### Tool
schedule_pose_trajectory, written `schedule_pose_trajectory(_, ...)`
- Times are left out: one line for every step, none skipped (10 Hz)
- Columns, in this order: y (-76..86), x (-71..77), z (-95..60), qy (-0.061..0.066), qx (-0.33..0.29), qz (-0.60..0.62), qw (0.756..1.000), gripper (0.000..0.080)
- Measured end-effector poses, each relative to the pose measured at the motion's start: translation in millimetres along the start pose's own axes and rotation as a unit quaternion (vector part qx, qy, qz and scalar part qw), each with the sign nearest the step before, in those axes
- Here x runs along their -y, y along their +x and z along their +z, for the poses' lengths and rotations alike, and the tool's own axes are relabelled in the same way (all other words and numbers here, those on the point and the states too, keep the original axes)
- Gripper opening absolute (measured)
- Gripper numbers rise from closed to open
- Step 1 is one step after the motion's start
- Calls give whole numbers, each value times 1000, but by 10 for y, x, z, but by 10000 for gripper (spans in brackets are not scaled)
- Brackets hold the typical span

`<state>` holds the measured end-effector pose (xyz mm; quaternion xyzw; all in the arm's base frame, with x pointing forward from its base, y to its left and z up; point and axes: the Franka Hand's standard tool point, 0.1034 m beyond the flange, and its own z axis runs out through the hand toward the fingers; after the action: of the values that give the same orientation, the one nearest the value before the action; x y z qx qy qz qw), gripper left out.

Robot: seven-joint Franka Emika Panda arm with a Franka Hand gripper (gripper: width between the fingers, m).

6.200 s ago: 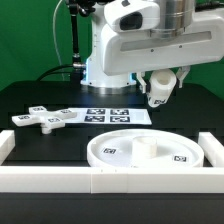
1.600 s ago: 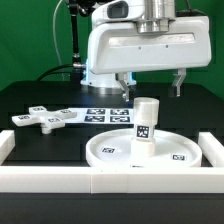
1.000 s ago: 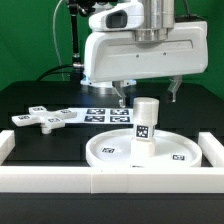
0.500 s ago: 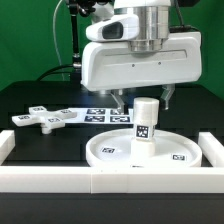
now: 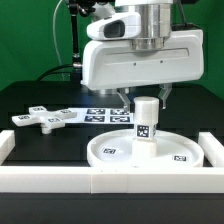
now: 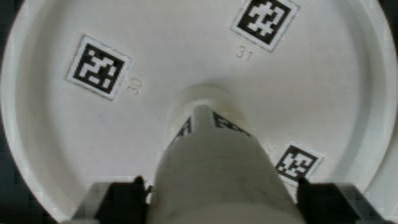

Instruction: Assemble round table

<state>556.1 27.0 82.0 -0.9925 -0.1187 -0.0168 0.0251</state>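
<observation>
The white round disc (image 5: 176,157) lies on the black table, and the short post (image 5: 146,126) stands upright at its centre with a tag on its side. My gripper (image 5: 143,98) is lowered over the top of the post, one finger on each side, closed on it. In the wrist view the post (image 6: 222,160) fills the space between the dark fingers (image 6: 125,196), and the disc (image 6: 160,50) with its tags lies below. The cross-shaped piece (image 5: 40,119) lies flat at the exterior view's left, apart from the disc.
The marker board (image 5: 104,114) lies flat behind the disc. A long white border rail (image 5: 110,180) runs along the table's front, with raised ends at both sides. A green wall stands behind the arm's base.
The post, held in my gripper above the disc 6.2 s ago, stands upright. Over the last 1.6 s my gripper has come down over its top, and the fingers now are closed on its sides.
</observation>
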Motion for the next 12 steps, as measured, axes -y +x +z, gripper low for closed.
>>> schedule_pose_trajectory(0, 1, 1, 0, 0, 14, 1000, 404)
schedule_pose_trajectory(1, 7, 2, 1, 0, 49, 999, 404)
schedule_pose_trajectory(-3, 16, 15, 3, 1, 95, 995, 406)
schedule_pose_trajectory(7, 16, 23, 10, -3, 153, 988, 406)
schedule_pose_trajectory(11, 18, 26, 16, -5, 202, 979, 406)
schedule_pose_trajectory(13, 21, 24, 25, -4, 281, 959, 406)
schedule_pose_trajectory(14, 25, 23, 28, -3, 322, 946, 406)
schedule_pose_trajectory(16, 38, 24, 34, -1, 394, 919, 406)
schedule_pose_trajectory(17, 49, 23, 39, 3, 449, 892, 406)
schedule_pose_trajectory(27, 78, 27, 40, 5, 503, 863, 406)
schedule_pose_trajectory(32, 118, 33, 40, 8, 548, 836, 406)
schedule_pose_trajectory(39, 134, 35, 38, 11, 581, 813, 406)
